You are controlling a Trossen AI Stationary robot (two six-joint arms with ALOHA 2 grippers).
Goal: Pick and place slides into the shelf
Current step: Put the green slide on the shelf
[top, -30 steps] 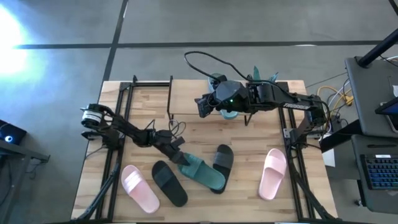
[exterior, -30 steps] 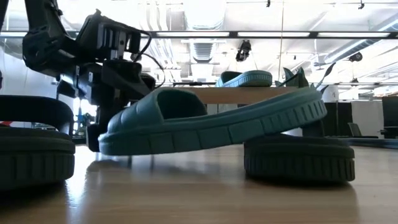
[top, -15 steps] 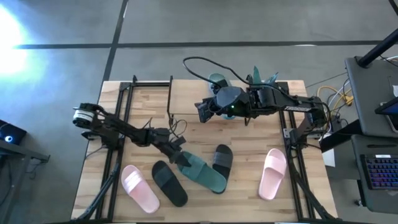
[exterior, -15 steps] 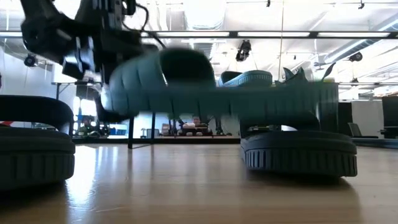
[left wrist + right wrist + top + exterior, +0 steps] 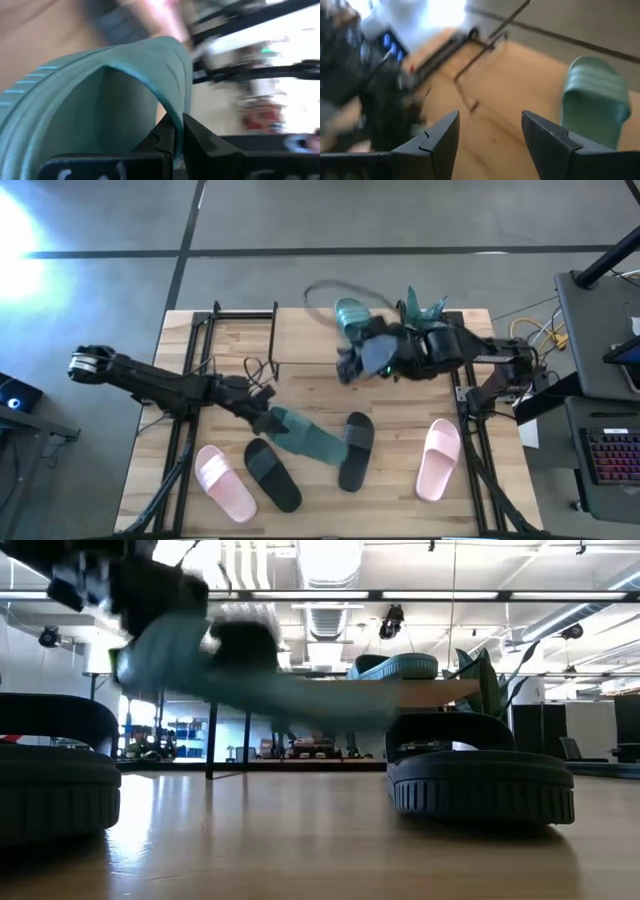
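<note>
From above, the left gripper (image 5: 262, 417), clamped on a teal slide (image 5: 305, 442), has pulled it leftward off the black slide (image 5: 353, 450), so transfer to the shelf (image 5: 300, 345) has begun. Low down it hangs airborne, ribbed-soled; the right gripper (image 5: 490, 135), spread, hovers near the shelved teal slide (image 5: 592, 97).

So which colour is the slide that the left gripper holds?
Teal-green. The left gripper is shut on the slide's strap; the left wrist view shows it best.
</note>
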